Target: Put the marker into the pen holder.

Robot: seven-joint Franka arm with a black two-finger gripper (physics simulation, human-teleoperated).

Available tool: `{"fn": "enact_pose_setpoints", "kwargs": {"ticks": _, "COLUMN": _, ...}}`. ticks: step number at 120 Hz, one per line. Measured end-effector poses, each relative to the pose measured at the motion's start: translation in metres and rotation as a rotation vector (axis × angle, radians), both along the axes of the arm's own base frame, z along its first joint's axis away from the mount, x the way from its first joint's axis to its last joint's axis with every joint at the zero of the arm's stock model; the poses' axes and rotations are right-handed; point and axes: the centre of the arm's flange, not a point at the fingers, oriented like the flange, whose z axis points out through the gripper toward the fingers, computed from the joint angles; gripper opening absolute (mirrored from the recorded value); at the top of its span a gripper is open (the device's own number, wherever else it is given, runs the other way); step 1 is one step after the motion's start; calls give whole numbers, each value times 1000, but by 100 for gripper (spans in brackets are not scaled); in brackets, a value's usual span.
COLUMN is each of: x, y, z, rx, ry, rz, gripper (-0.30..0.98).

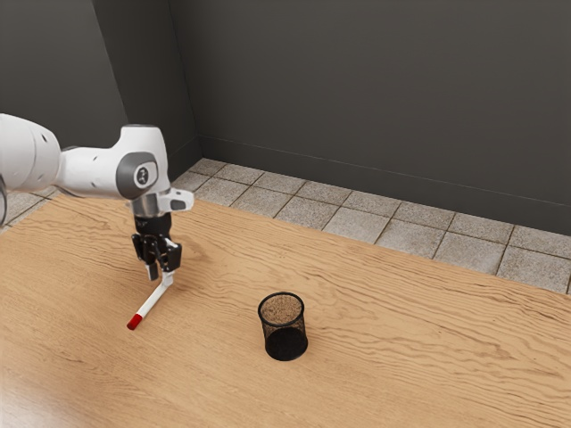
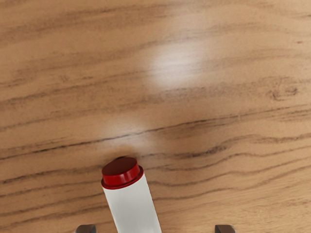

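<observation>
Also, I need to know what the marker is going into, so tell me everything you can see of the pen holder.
The pen holder is a round black cup, metal mesh by its look, with see-through walls, a thicker rim and a dark bottom. It stands upright on the table, open at the top, and looks empty. It sits toward the exterior view's right from the marker; only the table touches it.

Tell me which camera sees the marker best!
The exterior view, because nearly all of the marker is visible there, from its red end up along its white body. The wrist view shows the red end close up, with part of the white body.
</observation>
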Motion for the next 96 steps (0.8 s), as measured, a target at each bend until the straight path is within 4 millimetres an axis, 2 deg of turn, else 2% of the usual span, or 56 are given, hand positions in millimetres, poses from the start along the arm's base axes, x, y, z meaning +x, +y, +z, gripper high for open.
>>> {"fn": "enact_pose_setpoints", "kwargs": {"ticks": 24, "x": 8, "y": 3, "z": -13, "rx": 3, "ry": 5, "rz": 15, "gripper": 24}}
{"fn": "enact_pose_setpoints", "kwargs": {"ticks": 72, "x": 8, "y": 6, "z": -23, "rx": -4, "ry": 18, "rz": 57, "gripper": 6}}
{"fn": "enact_pose_setpoints", "kwargs": {"ticks": 84, "x": 9, "y": 4, "z": -20, "rx": -19, "ry": 7, "rz": 66, "gripper": 0}}
{"fn": "enact_pose_setpoints", "kwargs": {"ticks": 96, "x": 9, "y": 1, "z": -4, "rx": -29, "ry": -24, "rz": 68, "gripper": -5}}
